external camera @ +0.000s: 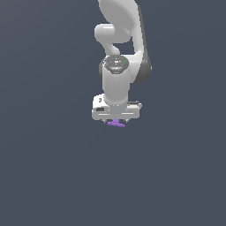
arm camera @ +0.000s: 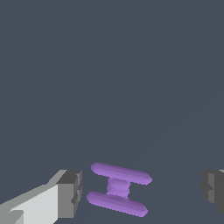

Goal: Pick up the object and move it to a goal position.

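Note:
The object (arm camera: pixel 118 189) is a tiny bright purple piece with two parallel bars joined by a short stem. In the wrist view it lies between my two fingertips, closer to one finger (arm camera: pixel 68 194) than to the other (arm camera: pixel 213 189), touching neither. My gripper (arm camera: pixel 140 192) is open around it. In the exterior view the white gripper (external camera: pixel 116 120) hangs straight down from the arm, and only a purple sliver of the object (external camera: pixel 116 124) shows beneath it.
A plain dark grey-blue surface (external camera: pixel 53 176) fills both views. The white arm (external camera: pixel 118 53) rises above the gripper toward the top of the exterior view. No other objects or goal marker show.

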You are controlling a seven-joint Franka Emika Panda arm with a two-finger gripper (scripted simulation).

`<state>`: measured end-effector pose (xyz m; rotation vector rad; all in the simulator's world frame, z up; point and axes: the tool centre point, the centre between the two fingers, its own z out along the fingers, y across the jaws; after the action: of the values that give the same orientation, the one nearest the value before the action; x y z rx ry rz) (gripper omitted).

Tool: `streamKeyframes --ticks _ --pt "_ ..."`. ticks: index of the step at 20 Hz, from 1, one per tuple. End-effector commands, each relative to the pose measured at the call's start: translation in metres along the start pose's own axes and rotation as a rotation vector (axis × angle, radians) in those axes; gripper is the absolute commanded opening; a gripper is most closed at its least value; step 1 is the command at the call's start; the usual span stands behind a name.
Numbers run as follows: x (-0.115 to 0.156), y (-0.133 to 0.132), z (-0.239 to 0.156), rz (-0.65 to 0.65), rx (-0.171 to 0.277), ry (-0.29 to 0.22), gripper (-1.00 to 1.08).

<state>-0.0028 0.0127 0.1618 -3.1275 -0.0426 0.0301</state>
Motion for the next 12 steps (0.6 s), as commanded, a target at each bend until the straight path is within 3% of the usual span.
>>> streamKeyframes --ticks 1,12 --pt "0.000 0.000 0.000 0.000 0.000 0.000 1.00" --pt "0.004 0.011 -0.004 0.014 0.023 0.010 1.00"
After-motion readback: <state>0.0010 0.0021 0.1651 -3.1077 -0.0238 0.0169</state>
